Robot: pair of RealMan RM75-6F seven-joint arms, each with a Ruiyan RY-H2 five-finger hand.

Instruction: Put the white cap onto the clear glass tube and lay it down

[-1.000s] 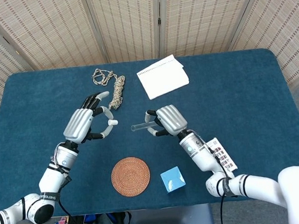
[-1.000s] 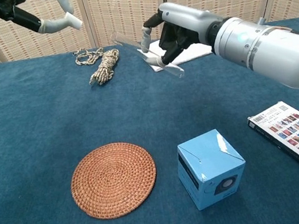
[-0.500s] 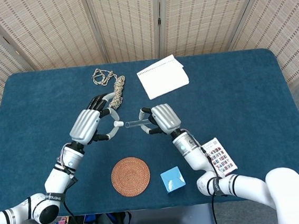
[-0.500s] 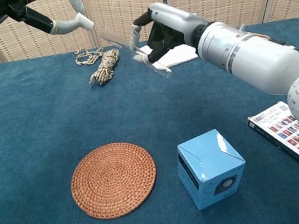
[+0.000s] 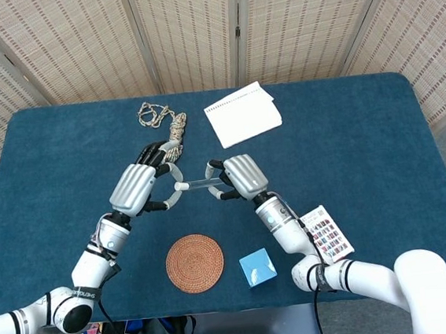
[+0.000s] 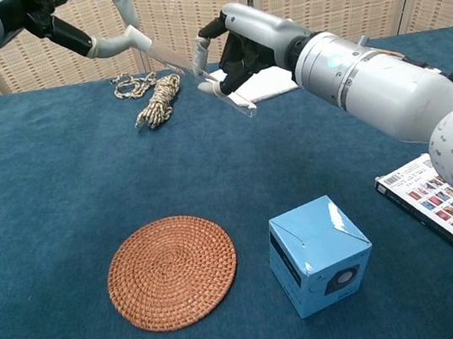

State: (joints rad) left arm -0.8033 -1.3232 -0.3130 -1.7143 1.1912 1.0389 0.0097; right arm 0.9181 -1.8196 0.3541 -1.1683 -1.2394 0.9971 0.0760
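— So, where are your hands?

— Both are raised above the blue table [image 5: 361, 122], near its middle. My right hand [image 5: 238, 176] grips the clear glass tube [image 5: 203, 184], which lies roughly level in the head view, its open end pointing toward my left side. In the chest view the tube [image 6: 214, 84] slants down from upper left to my right fingers.

— And the cap?

— My left hand [image 5: 142, 186] pinches the white cap [image 5: 179, 186] between fingertips, and the cap sits right at the tube's open end. Whether it is seated on the glass or only touching it, I cannot tell. The chest view shows the same meeting, cap [image 6: 136, 38] against the tube's upper tip.

— What lies around you?

— A coiled rope [image 5: 174, 135] lies on the table just beyond my left hand, and a white notepad [image 5: 242, 114] farther back. Nearer to me are a round woven coaster [image 5: 194, 263], a light blue box [image 5: 257, 267] beside it, and a printed card [image 5: 326, 234] by my right forearm.
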